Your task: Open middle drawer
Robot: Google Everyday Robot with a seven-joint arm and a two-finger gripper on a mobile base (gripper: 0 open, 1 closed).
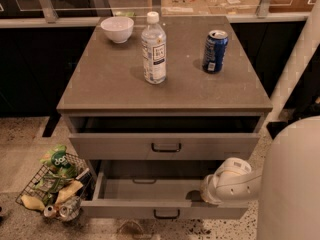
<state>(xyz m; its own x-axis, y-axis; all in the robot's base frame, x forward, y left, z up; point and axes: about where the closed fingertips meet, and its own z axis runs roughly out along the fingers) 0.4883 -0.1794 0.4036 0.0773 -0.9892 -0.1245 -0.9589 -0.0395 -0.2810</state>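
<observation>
- grey cabinet (110, 84) with drawers, seen from above and in front.
- middle drawer (125, 209) pulled far out, low in the picture, under the top drawer (110, 146); pale grey inside, small black handle in the middle of its front.
- top drawer open just a little, with a dark gap behind its front.
- gripper (196, 195) down inside the middle drawer, on its right side, close behind the front wall.
- the gripper is closed; cannot tell if it has hold of anything.
- white arm (235, 181) reaching in from the right.
- on top of the cabinet: a white bowl (117, 29) at the back left, a water bottle (154, 49) standing near the middle, a blue can (215, 51) to the right of it, all apart.
- on the floor to the left, a wire basket (24, 196) full of snack bags and cans.
</observation>
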